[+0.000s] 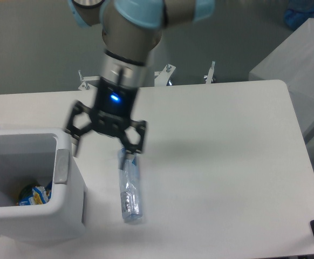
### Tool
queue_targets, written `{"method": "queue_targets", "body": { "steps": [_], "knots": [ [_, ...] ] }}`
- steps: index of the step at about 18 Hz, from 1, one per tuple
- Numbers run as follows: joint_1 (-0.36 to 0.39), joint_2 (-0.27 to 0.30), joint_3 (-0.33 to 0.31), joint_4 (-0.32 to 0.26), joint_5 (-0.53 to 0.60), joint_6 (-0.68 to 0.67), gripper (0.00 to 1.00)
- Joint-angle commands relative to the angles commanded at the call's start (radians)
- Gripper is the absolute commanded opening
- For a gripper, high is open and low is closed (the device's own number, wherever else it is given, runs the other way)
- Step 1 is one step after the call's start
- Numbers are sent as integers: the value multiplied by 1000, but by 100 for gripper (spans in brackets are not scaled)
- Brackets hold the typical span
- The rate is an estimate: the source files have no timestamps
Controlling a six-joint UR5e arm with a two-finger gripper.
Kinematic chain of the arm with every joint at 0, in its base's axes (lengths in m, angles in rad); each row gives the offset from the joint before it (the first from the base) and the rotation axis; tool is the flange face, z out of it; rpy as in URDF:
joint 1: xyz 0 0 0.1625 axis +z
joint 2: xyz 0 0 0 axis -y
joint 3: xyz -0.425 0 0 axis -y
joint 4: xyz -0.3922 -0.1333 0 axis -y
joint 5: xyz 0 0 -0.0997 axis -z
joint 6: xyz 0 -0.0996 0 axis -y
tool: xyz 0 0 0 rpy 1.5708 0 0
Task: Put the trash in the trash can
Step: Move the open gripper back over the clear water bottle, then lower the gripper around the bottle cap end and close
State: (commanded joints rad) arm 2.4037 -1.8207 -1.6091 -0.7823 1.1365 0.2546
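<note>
1. Your worktop (pixel 222 151) carries everything.
2. Your bin (pixel 65 210) sits at the left edge.
3. Your claw (pixel 104 144) hangs released, grasping nothing, above the bottle's cap end.
4. The bottle (pixel 130 189) lies just beside the bin.
5. The wrapper (pixel 34 195) lies inside the bin.

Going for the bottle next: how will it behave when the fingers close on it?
The clear bottle looks empty and crumpled, so probably light and likely to squash under the gripper. It lies on its side on the smooth table, so a nudge may roll it.
</note>
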Motion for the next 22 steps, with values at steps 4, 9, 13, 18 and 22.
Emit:
{"method": "queue_targets", "body": {
  "steps": [4,9,13,18,22],
  "knots": [
    [3,-66,-11,0,51,0,100],
    [-2,-178,-3,5,114,6,100],
    [-5,-227,14,11,135,12,100],
    [-23,-279,34,14,147,-11,100],
    [-55,-315,37,14,206,-15,100]
  ]
}}
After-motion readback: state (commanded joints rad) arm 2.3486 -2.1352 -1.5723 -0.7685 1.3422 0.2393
